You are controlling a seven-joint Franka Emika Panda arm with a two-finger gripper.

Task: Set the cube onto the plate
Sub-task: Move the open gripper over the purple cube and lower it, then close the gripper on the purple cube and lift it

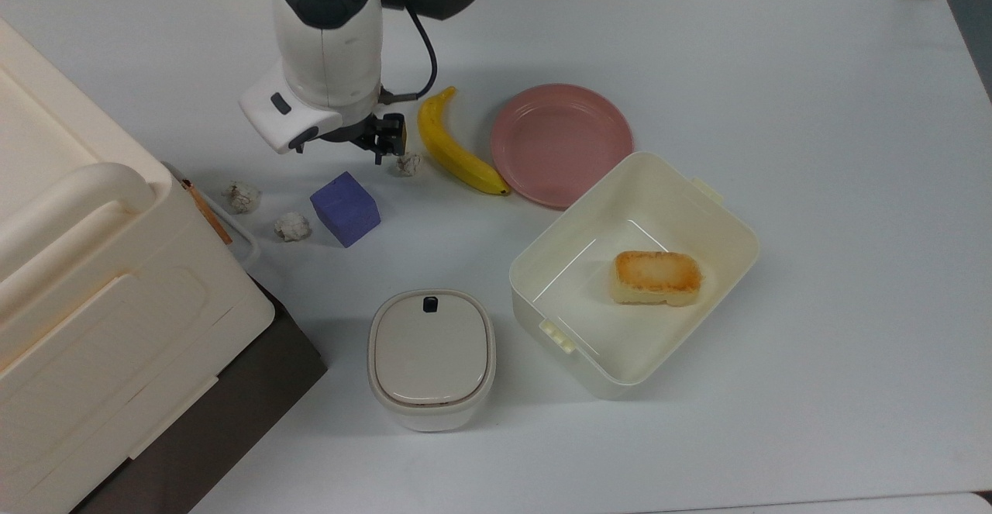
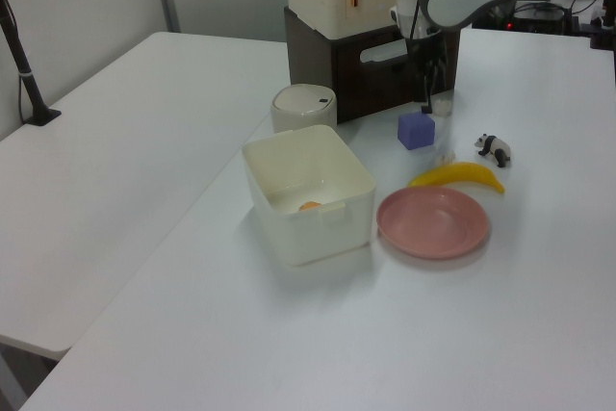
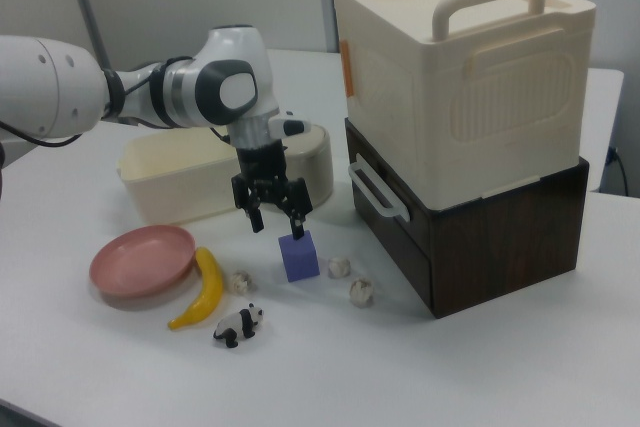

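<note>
Nothing of the task is done yet: the cube sits on the table, well apart from the bare pink plate, and the gripper hangs just above it, spread and empty.

Blue-purple cube well apart from empty pink plate

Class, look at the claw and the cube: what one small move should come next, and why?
Probably a short drop straight onto the cube. In the right view the claw hangs open just above it, fingers apart and empty, while the cube sits on the table and the plate is bare. Lowering would put the fingers around the cube for a grasp.
</note>
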